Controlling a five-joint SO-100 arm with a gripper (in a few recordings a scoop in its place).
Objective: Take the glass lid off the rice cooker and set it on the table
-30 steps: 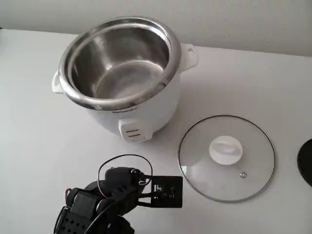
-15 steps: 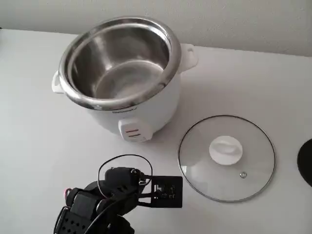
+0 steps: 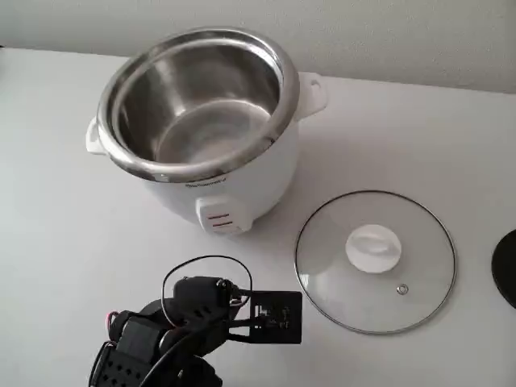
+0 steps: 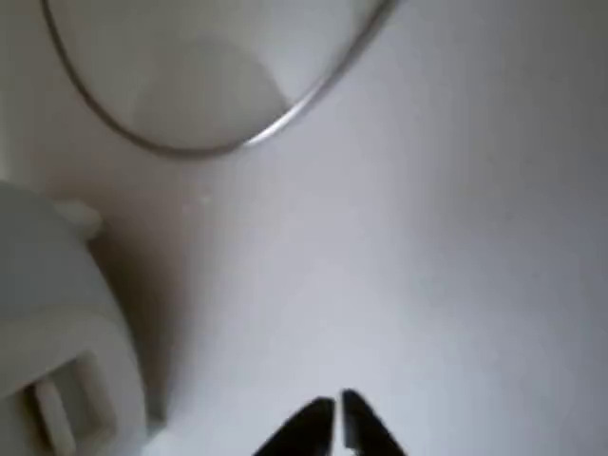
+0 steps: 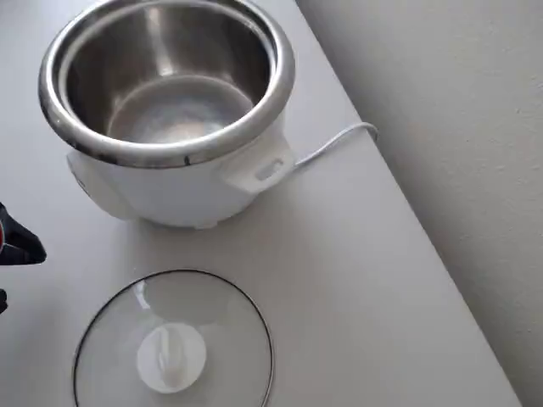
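Black gripper (image 4: 337, 418) tips sit pressed together at the bottom edge of the wrist view, nothing between them, poised above bare white table (image 4: 446, 247). From the fixed view, the dark arm (image 3: 177, 334) crouches at the table's near edge, a loop of black cable curling over its top.

Already off the pot, the glass lid (image 3: 375, 260) lies flat on the table, white knob (image 3: 373, 248) up and a small metal vent hole (image 3: 401, 289) just beside the knob. It rests near the rice cooker (image 3: 210, 129), to the right of the cooker's front switch panel (image 3: 219, 218) in the fixed view, apart from the cooker's body. The overhead view shows the same lid (image 5: 174, 339) toward the bottom edge of the picture, the cooker (image 5: 170, 110) standing above it with its shiny steel inner pot open and empty.

A white power cord (image 5: 335, 144) runs from the cooker's side toward the table's edge by the wall. A black round object (image 3: 505, 266) is cut off by the right edge of the fixed view, near the lid
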